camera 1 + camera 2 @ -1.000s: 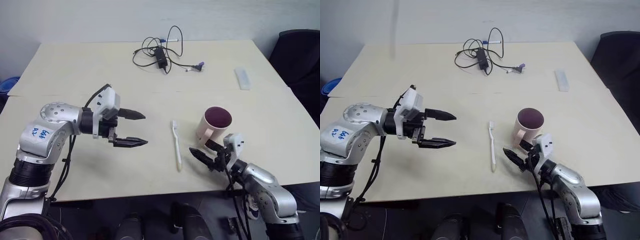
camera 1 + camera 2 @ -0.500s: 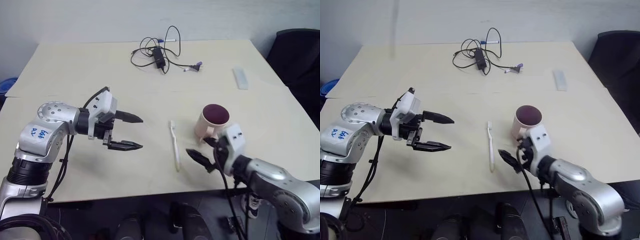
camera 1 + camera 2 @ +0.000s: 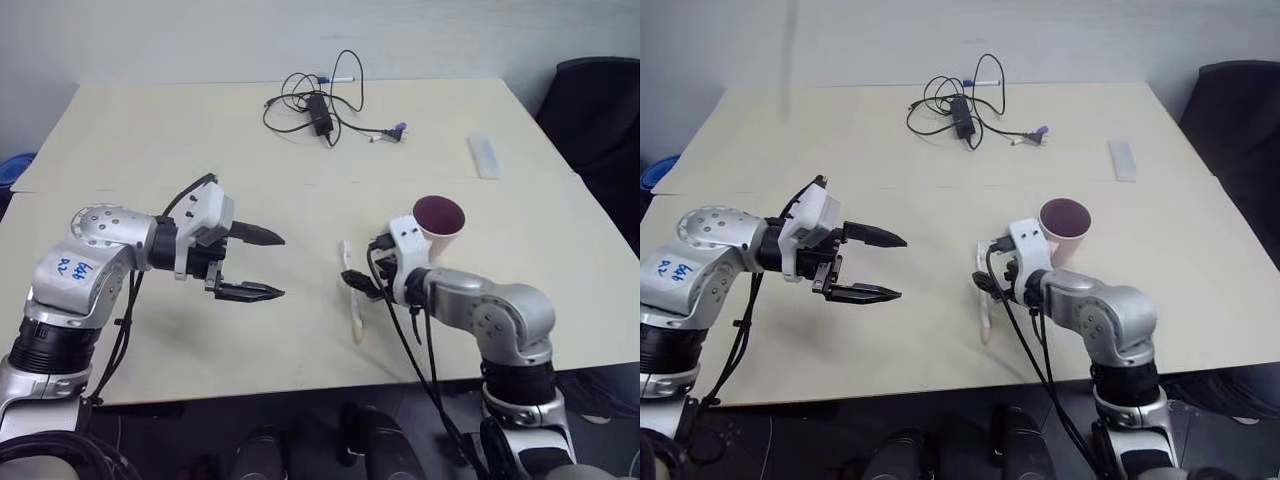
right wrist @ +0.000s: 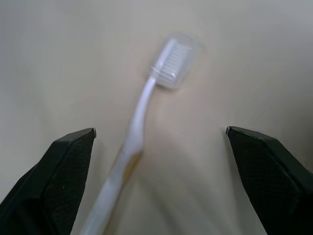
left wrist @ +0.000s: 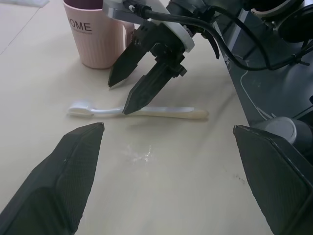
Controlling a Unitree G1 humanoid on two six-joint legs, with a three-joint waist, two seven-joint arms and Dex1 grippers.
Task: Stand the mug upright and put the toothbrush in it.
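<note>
The pale pink ribbed mug (image 3: 438,218) stands upright on the table, its maroon inside facing up. Left of it the slim white toothbrush (image 3: 355,318) lies flat, its capped head (image 4: 172,61) pointing away from me. My right gripper (image 3: 360,285) hangs open just over the brush's middle, beside the mug. In the right wrist view the toothbrush (image 4: 139,110) runs between the two spread fingers. Further left, my left gripper (image 3: 281,265) is open and empty above the table, pointing toward the brush. The left wrist view shows the right gripper (image 5: 122,95), the toothbrush (image 5: 156,112) and the mug (image 5: 95,41).
A tangle of black cable with an adapter (image 3: 320,110) and a pen with a blue cap (image 3: 338,79) lie at the table's far side. A short white bar (image 3: 483,156) lies at the far right. A black chair (image 3: 600,110) stands past the right edge.
My right arm swung left and forward from in front of the mug to over the toothbrush, its jaws spreading wider. The left gripper has kept its place.
</note>
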